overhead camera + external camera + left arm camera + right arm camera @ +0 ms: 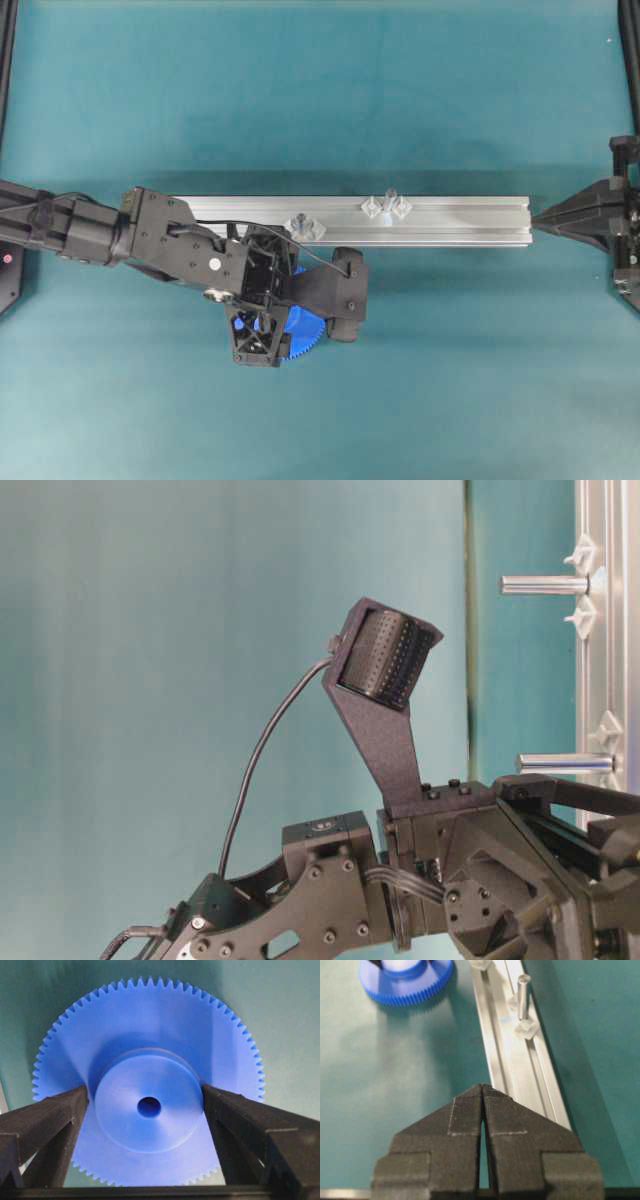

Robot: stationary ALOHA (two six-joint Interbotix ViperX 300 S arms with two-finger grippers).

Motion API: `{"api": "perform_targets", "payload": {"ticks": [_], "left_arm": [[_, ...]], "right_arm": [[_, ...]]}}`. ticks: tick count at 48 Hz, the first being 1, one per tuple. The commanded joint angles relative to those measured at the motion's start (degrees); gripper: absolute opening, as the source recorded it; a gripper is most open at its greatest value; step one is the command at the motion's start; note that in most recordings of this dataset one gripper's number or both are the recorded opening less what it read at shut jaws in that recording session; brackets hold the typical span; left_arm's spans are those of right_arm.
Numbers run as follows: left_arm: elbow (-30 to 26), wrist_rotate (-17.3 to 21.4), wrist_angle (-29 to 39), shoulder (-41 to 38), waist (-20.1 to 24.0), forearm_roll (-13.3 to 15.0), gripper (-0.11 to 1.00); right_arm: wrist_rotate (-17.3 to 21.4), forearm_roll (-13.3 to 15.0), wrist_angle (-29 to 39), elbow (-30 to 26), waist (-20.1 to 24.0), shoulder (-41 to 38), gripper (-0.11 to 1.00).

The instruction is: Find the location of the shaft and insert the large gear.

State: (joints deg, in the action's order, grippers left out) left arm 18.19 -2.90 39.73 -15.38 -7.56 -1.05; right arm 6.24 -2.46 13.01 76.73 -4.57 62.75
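Left claw (145, 1105), matte black fingers spread beside smooth hub of finely toothed blue large gear (150, 1050).

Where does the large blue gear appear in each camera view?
Overhead: large gear lower left of centre, mostly under the left gripper.
Table-level: not visible.
Left wrist: fills the picture, between the fingers.
Right wrist: top left.
Shared landmark: aluminium rail.

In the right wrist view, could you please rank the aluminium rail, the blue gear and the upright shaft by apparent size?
1. Aluminium rail
2. Blue gear, though cut off by the frame edge
3. Shaft
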Motion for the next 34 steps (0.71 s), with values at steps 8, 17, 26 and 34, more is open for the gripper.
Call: {"api": "perform_targets", "payload": {"ticks": [8, 17, 26, 34], "left_arm": [[-0.44, 0.26, -0.09, 0.35, -0.35, -0.09, 0.8], [-0.18, 0.7, -0.26, 0.44, -0.35, -0.18, 0.7], [0.0, 0.88, -0.44, 0.35, -0.35, -0.18, 0.7], [0.0, 0.7, -0.53, 0.44, -0.35, -0.09, 0.7]], "right_arm": [[0.44, 0.0, -0.26, -0.62, -0.18, -0.26, 0.0], [0.44, 0.09, -0.26, -0.62, -0.09, -0.26, 0.0], [0.44, 0.0, -0.35, -0.62, -0.18, -0.26, 0.0], [0.44, 0.0, -0.35, -0.62, -0.09, -0.18, 0.0]]}}
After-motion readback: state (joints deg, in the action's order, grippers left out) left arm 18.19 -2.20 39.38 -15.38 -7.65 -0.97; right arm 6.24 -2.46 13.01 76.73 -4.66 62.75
